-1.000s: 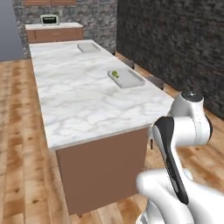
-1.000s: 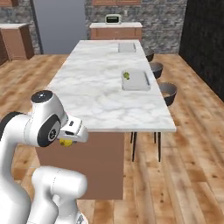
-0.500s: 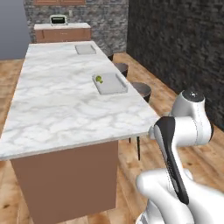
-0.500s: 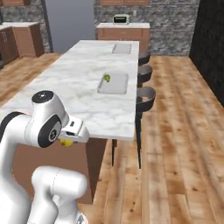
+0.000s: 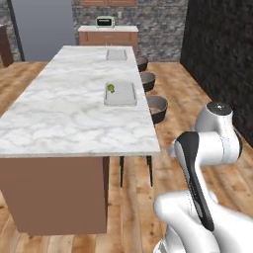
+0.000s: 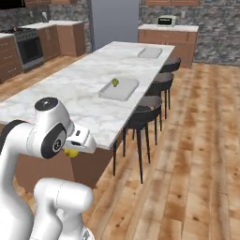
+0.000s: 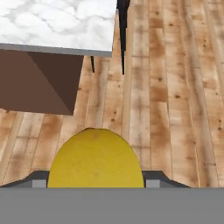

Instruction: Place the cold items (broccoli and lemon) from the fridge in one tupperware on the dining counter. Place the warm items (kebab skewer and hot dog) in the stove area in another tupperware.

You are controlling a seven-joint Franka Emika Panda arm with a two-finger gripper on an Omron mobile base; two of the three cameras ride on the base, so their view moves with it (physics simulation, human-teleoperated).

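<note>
Marble dining counter [image 5: 64, 118] runs down the kitchen with 2 tupperware trays on it: the near tupperware [image 5: 120, 94] has the broccoli [image 5: 111, 88] inside, the far tupperware [image 5: 116, 54] sits well beyond. Gripper [image 7: 95, 177] is clamped on the lemon [image 7: 95, 159], hovering over wood floor by the counter's near end.

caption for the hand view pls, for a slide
Gripper carrying a lemon above the wood floor, near the corner of the marble dining counter.
</note>
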